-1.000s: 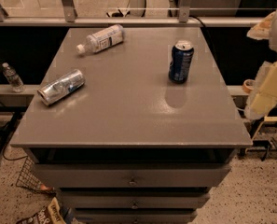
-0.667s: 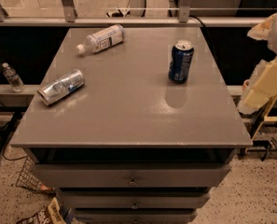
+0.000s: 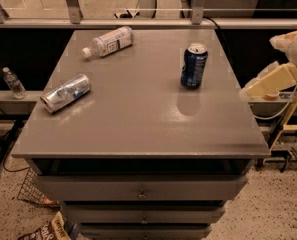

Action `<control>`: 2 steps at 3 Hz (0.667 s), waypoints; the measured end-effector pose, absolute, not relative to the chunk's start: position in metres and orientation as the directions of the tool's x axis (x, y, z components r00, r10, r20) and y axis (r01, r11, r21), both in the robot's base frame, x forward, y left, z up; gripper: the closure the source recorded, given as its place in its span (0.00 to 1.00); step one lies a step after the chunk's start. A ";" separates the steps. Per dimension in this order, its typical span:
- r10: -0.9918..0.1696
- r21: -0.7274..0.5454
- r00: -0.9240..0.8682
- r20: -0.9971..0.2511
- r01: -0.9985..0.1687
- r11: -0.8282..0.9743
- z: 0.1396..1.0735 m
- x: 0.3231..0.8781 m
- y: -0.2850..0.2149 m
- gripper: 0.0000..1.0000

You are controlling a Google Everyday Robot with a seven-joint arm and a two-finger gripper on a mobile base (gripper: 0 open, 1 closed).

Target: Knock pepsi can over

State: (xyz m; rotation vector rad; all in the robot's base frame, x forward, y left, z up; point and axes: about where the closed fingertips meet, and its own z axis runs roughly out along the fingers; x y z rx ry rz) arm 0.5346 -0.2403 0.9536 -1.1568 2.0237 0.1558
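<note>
Camera view – the only view, looking down on the work surface from the front.

Grey cabinet top (image 3: 138,129), glossy, with drawers (image 3: 138,189) stacked below its front edge.

Pepsi can (image 3: 193,66) – dark blue, silver top rim, standing upright on the right rear part of the top, near the right edge but not at it. A faint reflection of it shows on the surface just in front. Nothing touches it.

Silver-grey can (image 3: 65,93) with a blue label lies on its side at the left of the top, well apart from the pepsi can, its open end pointing toward the left front.

Clear plastic bottle (image 3: 108,42), white label, lies on its side at the left rear, cap toward the left.

Gripper (image 3: 260,86): cream-coloured, off the table beyond the right edge, roughly level with the pepsi can and apart from it, with bare table between the two. It holds nothing that can be seen. The claw stands fully open.

Surroundings: a metal rail (image 3: 138,23) runs along the back of the cabinet. A small water bottle (image 3: 13,83) stands on a ledge to the left. A wire basket (image 3: 30,189) and a snack bag (image 3: 45,231) lie on the speckled floor at lower left. A yellow frame (image 3: 288,119) stands at right, below the gripper.
</note>
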 end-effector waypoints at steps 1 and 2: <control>-0.623 -0.251 -0.269 -0.735 -0.745 0.618 0.961 0.548 -0.239 0.00; -0.627 -0.253 -0.268 -0.731 -0.747 0.615 0.960 0.547 -0.239 0.00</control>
